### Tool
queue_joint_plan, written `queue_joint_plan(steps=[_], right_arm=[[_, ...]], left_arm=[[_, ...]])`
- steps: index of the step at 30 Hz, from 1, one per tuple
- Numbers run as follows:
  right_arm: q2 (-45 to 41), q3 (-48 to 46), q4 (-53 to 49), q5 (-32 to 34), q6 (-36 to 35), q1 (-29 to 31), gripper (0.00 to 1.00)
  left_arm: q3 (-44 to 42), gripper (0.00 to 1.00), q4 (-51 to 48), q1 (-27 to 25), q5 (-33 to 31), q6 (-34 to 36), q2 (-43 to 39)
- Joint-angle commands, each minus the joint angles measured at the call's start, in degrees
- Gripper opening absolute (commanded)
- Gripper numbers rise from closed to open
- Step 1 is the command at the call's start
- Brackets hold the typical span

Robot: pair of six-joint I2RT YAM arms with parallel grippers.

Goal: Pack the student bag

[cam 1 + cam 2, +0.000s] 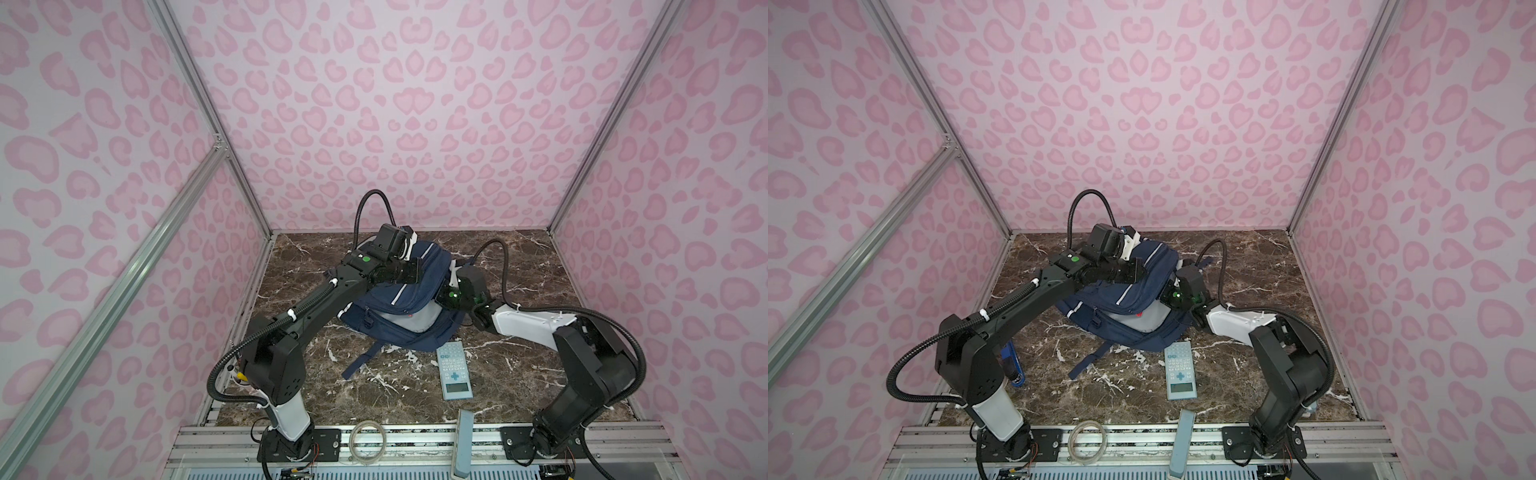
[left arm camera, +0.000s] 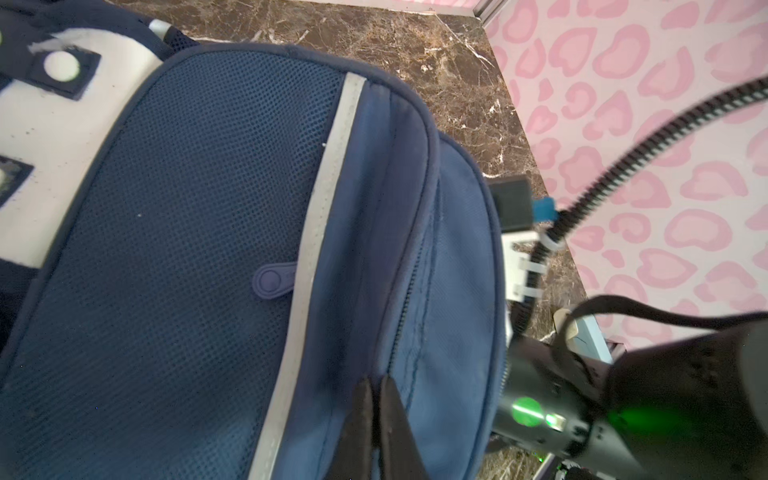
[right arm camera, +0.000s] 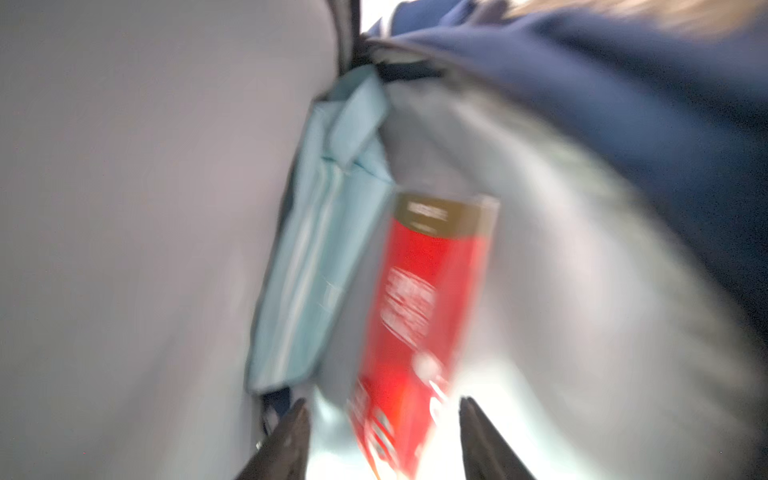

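The student bag, navy with white stripes, lies in the middle of the marble table, its upper flap raised. My left gripper is shut on the flap's blue fabric beside the zipper and shows above the bag in both top views. My right gripper is open inside the bag's mouth, against the grey lining. A red packet lies loose between its fingers, next to a light-blue case. In both top views the flap hides the right fingertips.
A light-blue calculator lies on the table in front of the bag. A blue tool lies by the left arm's base. A clear tape ring and a pale-blue block sit on the front rail. Pink walls enclose three sides.
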Motion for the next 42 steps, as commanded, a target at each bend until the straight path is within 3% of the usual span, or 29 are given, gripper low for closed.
queue_joint_plan(steps=[1,7,9,11,12,14,17,18,22,25,29,33,36,39,42], right_arm=[[-7.8,-4.6,-7.1,1.7,-4.9,-1.5,0.37],[-24.1,-7.5,-21.8,7.1,-11.5,-1.1,0.25],[-27.8,-8.3,-24.1,8.3,-12.1,0.6,0.28],[-30.0,-8.5,-26.7,11.6,-13.3,4.5,0.49],[-30.4,-8.5,-27.8,13.8,-13.8,6.6,0.60],[-30.7,-8.5,-28.9,20.4,-14.5,11.8,0.75],[-29.5,-9.2,-25.5,23.1,-14.8,16.4,0.82],[-28.7,-9.1,-24.2,23.2,-14.7,17.4,0.98],[-21.3,-5.1,-20.9,25.5,-15.9,23.4,0.98],[-14.9,-2.1,-15.4,24.9,-16.8,26.9,0.81],[-4.6,3.7,-9.1,22.3,-17.1,28.9,0.55],[4.5,10.9,-6.6,19.0,-18.9,29.6,0.40],[10.1,16.1,-6.5,17.5,-19.8,29.5,0.36],[14.7,20.1,-7.1,17.2,-19.7,28.9,0.34],[18.1,22.5,-6.9,16.7,-19.3,27.7,0.31]], left_arm=[[-2.4,0.03,6.4,0.2,-4.3,-3.4,1.1],[-4.4,0.03,11.3,0.1,-1.8,-6.5,5.7],[-5.3,0.19,12.9,0.2,-1.4,-7.8,6.2],[-7.2,0.62,15.3,0.4,-0.4,-10.0,5.5],[-8.5,0.71,17.2,0.8,0.7,-11.2,4.7],[-13.1,0.82,21.4,1.8,2.0,-14.7,1.9],[-19.8,0.97,25.7,3.5,1.3,-18.9,-4.0],[-22.0,0.99,26.5,4.1,1.3,-20.1,-6.1],[-34.3,1.00,32.7,6.8,0.4,-25.3,-16.9],[-44.3,0.91,37.4,10.7,-0.8,-30.6,-23.7],[-55.8,0.82,47.7,17.0,-1.9,-35.3,-26.9],[-55.8,0.81,52.0,18.6,-3.0,-32.0,-23.5],[-52.4,0.77,53.3,18.6,-1.7,-29.3,-18.5],[-50.7,0.55,52.9,18.6,-0.8,-29.7,-14.8],[-51.6,0.18,53.7,18.6,0.9,-31.0,-13.4]])
